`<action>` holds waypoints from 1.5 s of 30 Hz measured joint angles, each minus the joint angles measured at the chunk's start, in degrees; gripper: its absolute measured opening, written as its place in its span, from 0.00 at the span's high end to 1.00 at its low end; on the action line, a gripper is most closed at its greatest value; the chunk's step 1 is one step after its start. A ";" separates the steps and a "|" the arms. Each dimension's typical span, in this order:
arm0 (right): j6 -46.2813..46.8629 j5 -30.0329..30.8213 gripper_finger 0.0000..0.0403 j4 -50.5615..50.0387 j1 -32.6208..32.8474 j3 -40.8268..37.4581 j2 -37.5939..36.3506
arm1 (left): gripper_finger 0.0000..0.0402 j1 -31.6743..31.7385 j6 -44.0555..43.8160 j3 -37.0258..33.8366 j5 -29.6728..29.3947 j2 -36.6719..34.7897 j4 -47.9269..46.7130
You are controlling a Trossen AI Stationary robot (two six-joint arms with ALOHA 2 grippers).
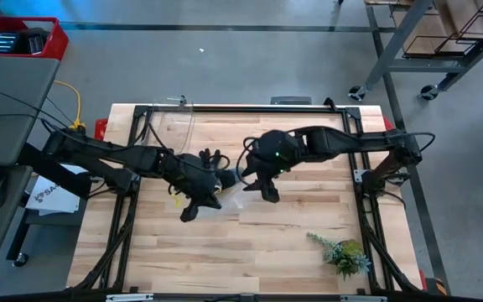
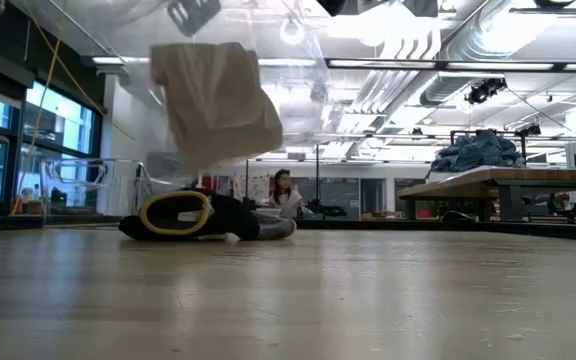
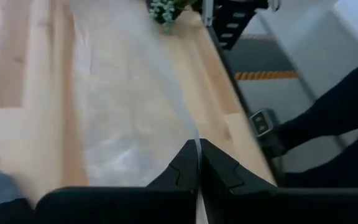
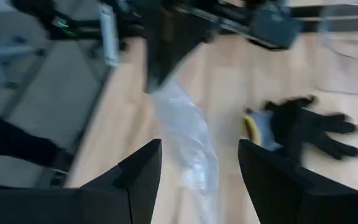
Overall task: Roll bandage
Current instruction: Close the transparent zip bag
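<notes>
The thin, see-through plastic point(image 3: 135, 106) hangs soft and light over the wooden counter point(image 1: 292, 243), pinched in the left tool point(image 3: 198, 163), while the right tool point(image 4: 199, 163) waits apart nearby.

Your two arms are matte black throughout, built of thick tubular links with bulkier rounded joint housings. The left arm point(image 1: 107, 159) has thin black cables looping near its base; the right arm point(image 1: 342, 143) shows a small green light on its wrist housing. Each ends in two black, angular, wedge-shaped fingers point(image 4: 138, 177).
</notes>
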 joint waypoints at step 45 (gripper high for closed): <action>2.91 -14.20 0.84 5.96 -1.88 0.01 0.72 | 1.00 -1.11 11.84 6.85 -13.83 1.16 -6.99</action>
